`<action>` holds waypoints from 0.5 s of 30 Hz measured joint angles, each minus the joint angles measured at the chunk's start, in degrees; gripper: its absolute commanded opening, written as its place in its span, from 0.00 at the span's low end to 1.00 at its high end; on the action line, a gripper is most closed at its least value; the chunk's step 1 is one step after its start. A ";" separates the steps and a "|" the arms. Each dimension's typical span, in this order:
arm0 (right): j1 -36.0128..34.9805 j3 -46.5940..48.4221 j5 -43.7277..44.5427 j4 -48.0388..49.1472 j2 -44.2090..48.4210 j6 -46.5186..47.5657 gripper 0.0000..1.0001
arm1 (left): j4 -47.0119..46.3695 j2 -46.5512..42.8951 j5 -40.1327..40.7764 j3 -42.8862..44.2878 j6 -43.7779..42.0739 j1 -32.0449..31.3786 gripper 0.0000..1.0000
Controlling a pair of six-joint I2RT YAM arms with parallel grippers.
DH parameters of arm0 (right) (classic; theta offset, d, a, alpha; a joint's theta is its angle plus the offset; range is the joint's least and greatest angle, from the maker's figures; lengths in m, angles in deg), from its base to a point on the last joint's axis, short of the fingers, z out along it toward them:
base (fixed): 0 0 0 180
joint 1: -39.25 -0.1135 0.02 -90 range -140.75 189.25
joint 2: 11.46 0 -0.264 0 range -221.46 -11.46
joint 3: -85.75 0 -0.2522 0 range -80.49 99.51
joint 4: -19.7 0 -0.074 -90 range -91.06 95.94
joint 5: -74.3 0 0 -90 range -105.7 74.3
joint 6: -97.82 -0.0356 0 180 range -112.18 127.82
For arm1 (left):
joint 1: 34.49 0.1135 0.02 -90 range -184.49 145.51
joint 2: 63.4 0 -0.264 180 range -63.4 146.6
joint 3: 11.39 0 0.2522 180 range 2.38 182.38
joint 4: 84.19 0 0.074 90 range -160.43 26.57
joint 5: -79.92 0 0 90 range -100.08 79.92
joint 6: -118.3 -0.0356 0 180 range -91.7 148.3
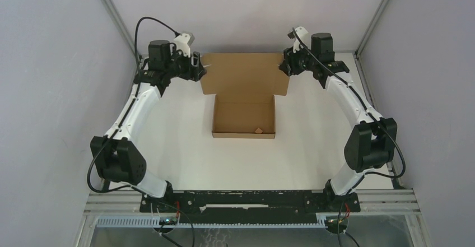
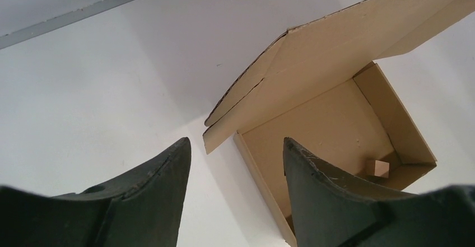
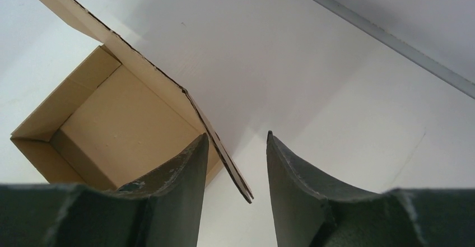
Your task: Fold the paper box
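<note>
The paper box (image 1: 244,116) is plain brown cardboard. Its tray stands formed in the middle of the table and its lid (image 1: 245,72) stands open behind it, with side flaps. A tiny brown scrap (image 1: 258,129) lies inside the tray. My left gripper (image 1: 197,68) is open beside the lid's left flap; in the left wrist view the box (image 2: 313,124) lies ahead and the flap's corner reaches between the fingers (image 2: 168,180). My right gripper (image 1: 287,63) is open at the lid's right flap, whose edge (image 3: 224,157) reaches between the jaws without being pinched.
The white table (image 1: 185,157) is bounded by grey walls on the left, right and back. Metal frame posts (image 1: 115,14) rise at the back corners. The arm bases sit on a black rail (image 1: 246,199) at the near edge.
</note>
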 measured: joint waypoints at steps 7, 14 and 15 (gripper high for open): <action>-0.22 0.00 -0.09 -0.15 0.00 0.09 0.52 | 0.02 1.22 -0.07 0.00 -0.07 0.00 0.68; -0.33 0.00 -0.04 -0.31 -0.13 0.13 0.50 | 0.07 2.40 -0.61 0.00 -0.37 0.00 0.68; -0.37 0.00 -0.04 -0.31 -0.20 0.13 0.50 | 0.07 2.45 -0.68 0.00 -0.42 0.00 0.68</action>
